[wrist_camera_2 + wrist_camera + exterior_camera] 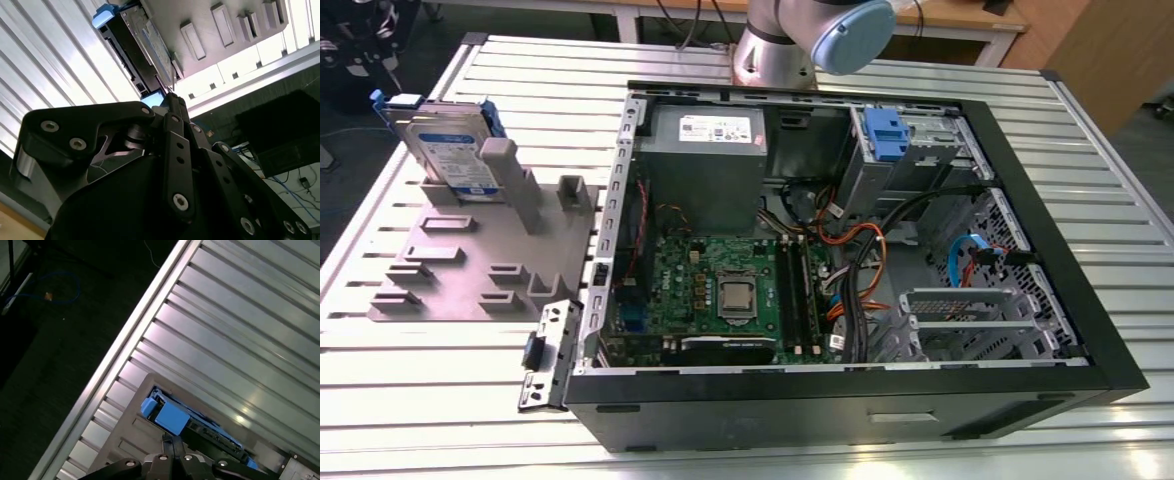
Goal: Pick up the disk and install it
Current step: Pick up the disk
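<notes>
The disk, silver with a white-and-blue label and a blue frame, stands on edge in a slot of the grey holder plate at the exterior view's left. Both wrist views look down on it: the disk lies beyond the tips of my gripper, close to them. In the first wrist view the disk's blue end sits just past my gripper. The two fingers are pressed together, shut on nothing. A joint of the arm shows at the back.
An open computer case lies on the slatted metal table, with a motherboard, cables and a drive cage with a blue tab inside. The holder plate carries several empty upright posts.
</notes>
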Robot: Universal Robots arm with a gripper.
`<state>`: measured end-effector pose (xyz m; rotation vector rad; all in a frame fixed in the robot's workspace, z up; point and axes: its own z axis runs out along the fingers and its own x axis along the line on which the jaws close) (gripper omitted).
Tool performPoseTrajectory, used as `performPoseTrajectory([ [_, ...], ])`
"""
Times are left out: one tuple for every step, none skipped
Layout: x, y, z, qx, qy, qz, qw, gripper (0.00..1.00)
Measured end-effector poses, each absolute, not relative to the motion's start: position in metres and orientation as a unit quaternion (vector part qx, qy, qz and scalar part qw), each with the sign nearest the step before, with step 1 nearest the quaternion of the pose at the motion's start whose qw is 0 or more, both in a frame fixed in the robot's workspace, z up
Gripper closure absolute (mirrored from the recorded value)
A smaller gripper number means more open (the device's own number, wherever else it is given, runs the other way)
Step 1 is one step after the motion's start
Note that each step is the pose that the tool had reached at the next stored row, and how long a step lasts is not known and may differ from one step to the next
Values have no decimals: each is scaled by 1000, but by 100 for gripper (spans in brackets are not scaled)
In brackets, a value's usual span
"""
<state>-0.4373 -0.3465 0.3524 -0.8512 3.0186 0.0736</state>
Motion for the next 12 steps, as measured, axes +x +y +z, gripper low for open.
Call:
performPoseTrajectory([
  [-437, -346, 352, -278, 960, 23, 2, 89],
  [-437, -346, 352, -286, 958, 23, 2, 89],
  [-437, -347, 352, -293, 956, 23, 2, 89],
  [-437, -347, 352, -301, 953, 23, 2, 89],
  [-437, -347, 352, -308, 951, 24, 1, 89],
  [-437, -347, 352, -315, 949, 24, 1, 89],
  [-437, -347, 352, -321, 947, 24, 1, 89],
  [-437, -347, 352, -325, 945, 24, 1, 89],
  [-437, -347, 352, -326, 945, 24, 1, 89],
  [-437, -347, 352, -326, 945, 24, 1, 89],
  [-437, -346, 352, -326, 945, 24, 1, 89],
  [-437, -347, 352, -326, 945, 24, 1, 89],
])
